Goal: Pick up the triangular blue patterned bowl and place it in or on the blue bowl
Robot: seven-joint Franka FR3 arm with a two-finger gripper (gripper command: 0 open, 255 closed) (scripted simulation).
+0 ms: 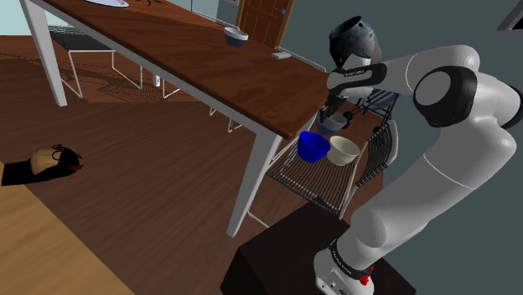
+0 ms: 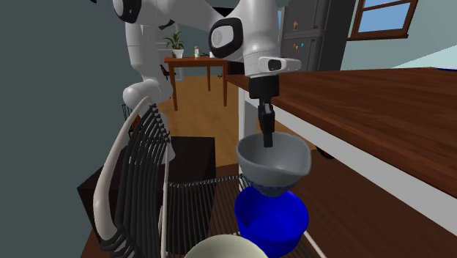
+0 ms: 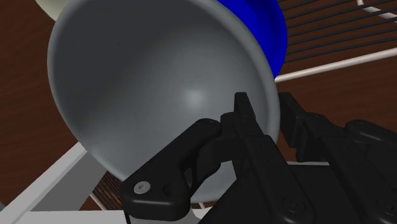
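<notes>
Grey bowl (image 2: 277, 163) held right over the blue bowl (image 2: 271, 218)

Closest in the second exterior view is a cream bowl (image 2: 223, 248), then the blue bowl, both on the seat of a wire chair (image 2: 145, 170). The grey bowl is round and hangs just above the blue bowl; I cannot tell if they touch. The gripper (image 2: 268, 139) has its jaws pinched on the grey bowl's rim. Farther back is the brown tabletop (image 2: 381, 110). The pick-up looks done. What is left, I think, is lowering it in and letting go.
</notes>
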